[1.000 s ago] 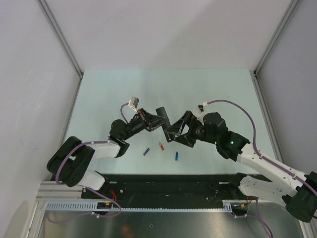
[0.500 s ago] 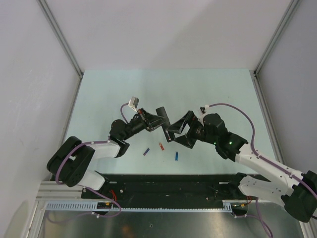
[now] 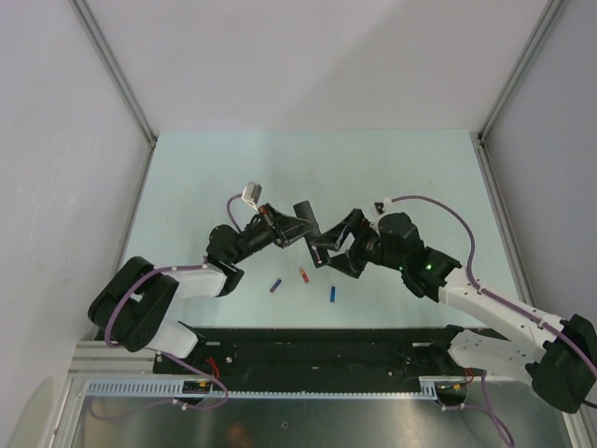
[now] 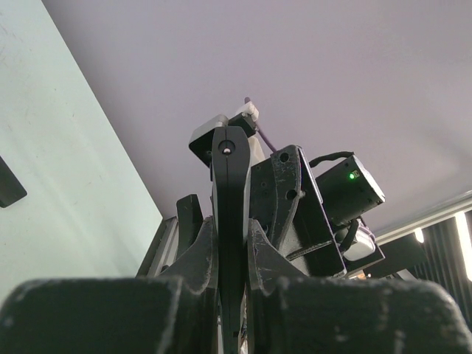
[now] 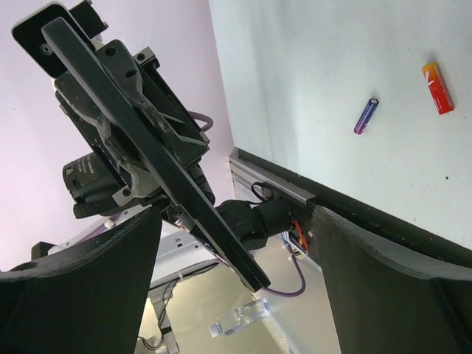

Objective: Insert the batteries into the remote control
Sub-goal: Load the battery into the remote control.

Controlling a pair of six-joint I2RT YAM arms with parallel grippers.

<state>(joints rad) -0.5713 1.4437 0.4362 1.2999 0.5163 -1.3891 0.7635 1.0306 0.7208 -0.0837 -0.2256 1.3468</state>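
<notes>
My left gripper (image 3: 291, 231) is shut on the remote control (image 3: 305, 217), a slim black bar held off the table. In the left wrist view the remote (image 4: 231, 184) stands edge-on between my fingers (image 4: 193, 258). My right gripper (image 3: 322, 250) is open, and the remote's near end (image 5: 243, 265) lies between its wide-apart fingers (image 5: 81, 295) without touching them. A purple-blue battery (image 3: 275, 286), a red-orange one (image 3: 304, 274) and a bright blue one (image 3: 333, 293) lie on the table below. The purple-blue (image 5: 366, 116) and red-orange (image 5: 437, 88) ones also show in the right wrist view. The silvery-dark battery is out of view.
The pale green table (image 3: 392, 177) is walled by white panels at the back and sides. A black rail (image 3: 317, 345) runs along its near edge, behind the arm bases. The right arm's cable (image 3: 448, 210) loops above its wrist.
My right gripper has moved a little to the left, closer round the remote's near end. The left gripper and the remote have stayed put, as have the batteries.
</notes>
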